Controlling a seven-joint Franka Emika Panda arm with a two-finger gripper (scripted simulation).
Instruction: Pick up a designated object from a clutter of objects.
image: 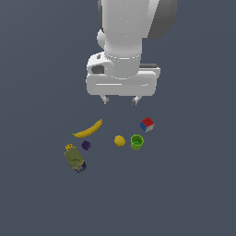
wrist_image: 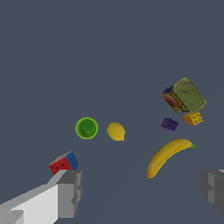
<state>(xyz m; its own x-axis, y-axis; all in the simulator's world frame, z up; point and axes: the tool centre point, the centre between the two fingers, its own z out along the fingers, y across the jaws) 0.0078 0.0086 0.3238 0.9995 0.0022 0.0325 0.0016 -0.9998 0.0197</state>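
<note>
The designated object, a small bright green cup [image: 137,142] [wrist_image: 86,128] with a hollow centre, stands upright on the dark floor. Beside it lies the yellow lemon [image: 120,141] [wrist_image: 116,131], and the red-white-blue cube [image: 147,124] [wrist_image: 64,162] sits just behind it. The rest of the clutter is a yellow banana [image: 88,129] [wrist_image: 167,155], a tiny purple block [image: 86,145] [wrist_image: 169,124], an olive-green tin and a small yellow toy brick. My gripper [image: 120,100] [wrist_image: 142,192] hangs open above the floor, behind the clutter, holding nothing.
The floor [image: 184,193] is a plain dark grey surface with no edges in view. The arm's white body [image: 126,41] fills the upper middle of the exterior view.
</note>
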